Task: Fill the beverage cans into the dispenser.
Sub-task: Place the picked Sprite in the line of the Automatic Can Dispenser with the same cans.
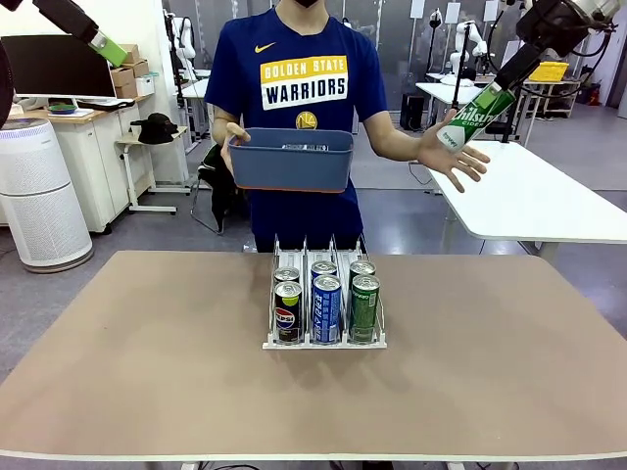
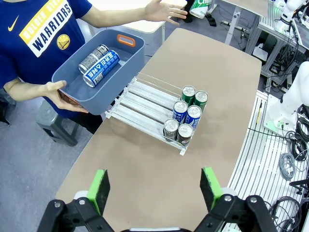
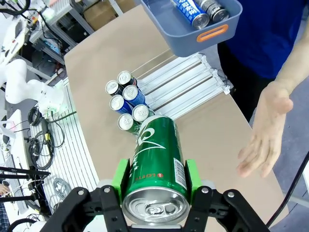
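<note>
Two green pads (image 3: pixel 120 176) of the right gripper (image 3: pixel 155 180) are clamped on the sides of a green can (image 3: pixel 157 154). The silver top faces the wrist camera and the body points down toward the table. In the front view the can (image 1: pixel 475 116) hangs tilted, high and to the robot's right, well away from the dispenser (image 1: pixel 323 344). The person's open hand (image 3: pixel 263 135) is near it but apart. The left gripper (image 2: pixel 154 188) is held high over the near end of the table with its fingers wide apart and nothing between them. The likely step is to carry the can to the green lane, the robot's-right one. The gripper should swing clear of the hand first and bring the can upright. It should then set the can down low on the bare rails (image 2: pixel 145 99) behind the six cans (image 1: pixel 326 308) at the front lip, opening only once the base is seated. A release from height on the slope risks tipping the can over a divider. The person holds a blue bin (image 1: pixel 291 166) just behind the rack's rear end with two more cans (image 2: pixel 99 63) lying in it, so the approach should keep off its wall. The table (image 1: pixel 147 362) is matte tan. A white table (image 1: pixel 549 196) stands beyond it on the right and an air purifier (image 1: pixel 39 196) on the left. Cables (image 2: pixel 294 140) lie beside the table's edge.
</note>
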`<state>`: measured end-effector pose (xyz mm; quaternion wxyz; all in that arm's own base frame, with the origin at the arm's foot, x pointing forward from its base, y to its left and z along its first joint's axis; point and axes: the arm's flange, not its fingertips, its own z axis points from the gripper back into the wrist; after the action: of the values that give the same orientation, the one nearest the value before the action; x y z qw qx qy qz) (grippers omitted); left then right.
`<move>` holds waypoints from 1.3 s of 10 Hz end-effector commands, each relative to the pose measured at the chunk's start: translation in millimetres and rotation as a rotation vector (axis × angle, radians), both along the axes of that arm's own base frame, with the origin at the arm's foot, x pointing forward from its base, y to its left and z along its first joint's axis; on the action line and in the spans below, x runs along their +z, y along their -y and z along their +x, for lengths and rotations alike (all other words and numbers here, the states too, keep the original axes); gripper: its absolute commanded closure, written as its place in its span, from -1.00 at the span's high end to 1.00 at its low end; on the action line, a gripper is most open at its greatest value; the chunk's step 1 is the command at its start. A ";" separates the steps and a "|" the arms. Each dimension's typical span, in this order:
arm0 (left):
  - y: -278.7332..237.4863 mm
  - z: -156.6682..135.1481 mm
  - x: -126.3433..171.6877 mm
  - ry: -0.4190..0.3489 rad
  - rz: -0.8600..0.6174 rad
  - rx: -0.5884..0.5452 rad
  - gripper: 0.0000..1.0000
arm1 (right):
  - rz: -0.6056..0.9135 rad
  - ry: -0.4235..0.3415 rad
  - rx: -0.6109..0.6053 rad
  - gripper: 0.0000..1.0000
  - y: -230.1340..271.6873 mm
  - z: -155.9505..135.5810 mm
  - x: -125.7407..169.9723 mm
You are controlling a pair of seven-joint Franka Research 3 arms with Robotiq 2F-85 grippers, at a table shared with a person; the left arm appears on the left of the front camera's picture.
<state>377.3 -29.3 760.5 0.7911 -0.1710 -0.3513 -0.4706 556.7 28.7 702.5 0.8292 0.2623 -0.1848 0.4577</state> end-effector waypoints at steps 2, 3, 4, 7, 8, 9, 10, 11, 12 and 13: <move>0.1 -0.5 -0.7 -0.009 0.009 0.007 1.00 | 0.006 0.002 0.002 0.16 -0.7 -0.4 0.9; 0.1 -0.5 -0.7 -0.009 0.009 0.007 1.00 | 0.006 0.002 0.002 0.16 -0.7 -0.4 0.9; 0.1 -0.5 -0.7 -0.009 0.009 0.007 1.00 | 0.006 0.002 0.002 0.16 -0.7 -0.4 0.9; 0.1 -0.5 -0.7 -0.009 0.009 0.007 1.00 | 0.006 0.002 0.002 0.16 -0.7 -0.4 0.9; 0.1 -0.5 -0.7 -0.009 0.009 0.007 1.00 | 0.006 0.002 0.002 0.16 -0.7 -0.4 0.9; 0.1 -0.5 -0.7 -0.009 0.009 0.007 1.00 | 0.000 -0.002 0.000 0.16 -0.1 0.4 -0.9; 0.1 -0.5 -0.7 -0.009 0.009 0.007 1.00 | -0.028 0.035 0.000 0.16 -3.3 -11.9 0.3; 0.1 -0.5 -0.7 -0.009 0.009 0.007 1.00 | -0.051 0.066 -0.027 0.16 -10.9 -24.3 -0.6; 0.1 -0.5 -0.7 -0.009 0.009 0.007 1.00 | -0.052 0.107 -0.069 0.16 -23.4 -41.3 -6.7; 0.1 -0.5 -0.7 -0.009 0.009 0.007 1.00 | -0.077 0.099 -0.110 0.16 -29.6 -57.5 -8.6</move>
<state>377.3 -29.3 760.4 0.7911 -0.1711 -0.3512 -0.4706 529.9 43.7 706.6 0.8384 0.2185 -0.2094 0.4533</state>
